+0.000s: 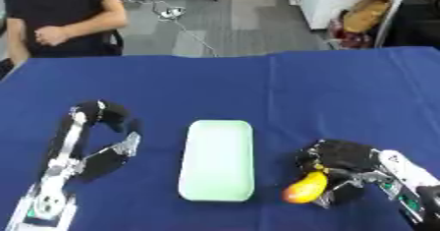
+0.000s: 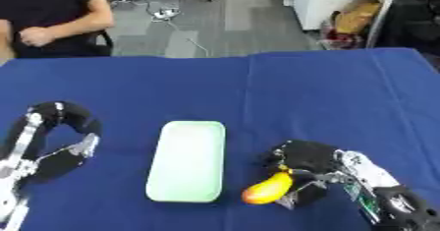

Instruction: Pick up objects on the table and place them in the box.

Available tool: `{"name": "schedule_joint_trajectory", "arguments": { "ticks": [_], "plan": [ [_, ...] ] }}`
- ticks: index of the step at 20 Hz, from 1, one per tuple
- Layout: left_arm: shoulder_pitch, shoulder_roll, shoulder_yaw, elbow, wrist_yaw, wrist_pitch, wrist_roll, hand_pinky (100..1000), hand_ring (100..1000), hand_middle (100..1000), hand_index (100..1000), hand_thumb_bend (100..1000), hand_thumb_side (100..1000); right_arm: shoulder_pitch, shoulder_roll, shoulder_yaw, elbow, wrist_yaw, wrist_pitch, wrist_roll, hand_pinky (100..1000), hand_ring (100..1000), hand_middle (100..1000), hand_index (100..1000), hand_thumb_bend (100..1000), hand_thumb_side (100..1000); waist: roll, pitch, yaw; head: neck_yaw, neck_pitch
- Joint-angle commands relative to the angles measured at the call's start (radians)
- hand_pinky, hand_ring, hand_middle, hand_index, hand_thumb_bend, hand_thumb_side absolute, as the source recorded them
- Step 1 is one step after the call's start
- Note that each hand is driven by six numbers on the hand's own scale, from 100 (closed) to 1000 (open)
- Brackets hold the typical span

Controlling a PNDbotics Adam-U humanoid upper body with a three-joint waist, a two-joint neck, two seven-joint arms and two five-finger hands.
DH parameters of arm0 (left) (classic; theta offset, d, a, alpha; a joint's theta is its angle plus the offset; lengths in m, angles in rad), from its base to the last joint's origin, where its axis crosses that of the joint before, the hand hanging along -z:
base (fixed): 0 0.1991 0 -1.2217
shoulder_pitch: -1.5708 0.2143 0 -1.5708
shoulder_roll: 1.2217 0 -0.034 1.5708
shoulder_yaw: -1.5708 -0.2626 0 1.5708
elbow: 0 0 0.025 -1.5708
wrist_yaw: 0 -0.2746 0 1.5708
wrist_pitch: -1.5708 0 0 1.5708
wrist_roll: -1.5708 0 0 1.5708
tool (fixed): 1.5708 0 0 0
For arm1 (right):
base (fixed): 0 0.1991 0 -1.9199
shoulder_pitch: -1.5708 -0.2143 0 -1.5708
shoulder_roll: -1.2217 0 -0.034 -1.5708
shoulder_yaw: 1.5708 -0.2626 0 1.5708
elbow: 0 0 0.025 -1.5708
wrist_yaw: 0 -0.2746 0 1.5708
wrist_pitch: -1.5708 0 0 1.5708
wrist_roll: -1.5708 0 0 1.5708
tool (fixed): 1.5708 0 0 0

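Right hand (image 1: pixel 343 158) curled around a yellow-orange, mango-like fruit (image 1: pixel 307 187) just right of the pale green box (image 1: pixel 217 159) on the blue table (image 1: pixel 343 92); left hand (image 1: pixel 101 141) holds nothing, fingers bent

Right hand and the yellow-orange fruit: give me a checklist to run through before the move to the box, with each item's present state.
1. Fruit held: the right hand has its fingers curled round the yellow-orange fruit. Ok.
2. Fruit off the table: cannot tell whether it still touches the blue tablecloth.
3. Box in place: the pale green box lies beside the fruit, on the hand's left. Ok.
4. Room in the box: nothing shows inside it. Ok.
5. Path to the box: only bare cloth between fruit and box. Ok.
6. Left hand out of the way: on the box's far side, apart from it. Ok.
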Motion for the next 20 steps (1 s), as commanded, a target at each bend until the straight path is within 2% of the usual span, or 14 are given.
{"name": "schedule_joint_trajectory", "arguments": {
  "ticks": [1,7,20],
  "plan": [
    [-0.002,0.019,0.005,-0.014,0.002,-0.001,-0.002,658,459,457,595,100,212,-0.050,-0.040,-0.011,-0.099,-0.056,0.021,-0.010,378,466,475,546,100,590,-0.006,-0.027,-0.004,-0.006,-0.010],
    [0.001,0.022,0.006,-0.011,0.000,-0.001,-0.001,658,460,457,595,100,211,-0.077,-0.055,-0.016,-0.180,-0.125,0.059,0.032,383,467,475,545,100,593,-0.013,-0.036,-0.009,-0.002,-0.017],
    [0.003,0.023,0.006,-0.011,0.000,-0.002,-0.001,659,460,457,595,100,211,-0.086,-0.053,-0.024,-0.198,-0.151,0.071,0.056,382,466,473,543,100,595,-0.014,-0.037,-0.005,-0.001,-0.018]
  ]
}}
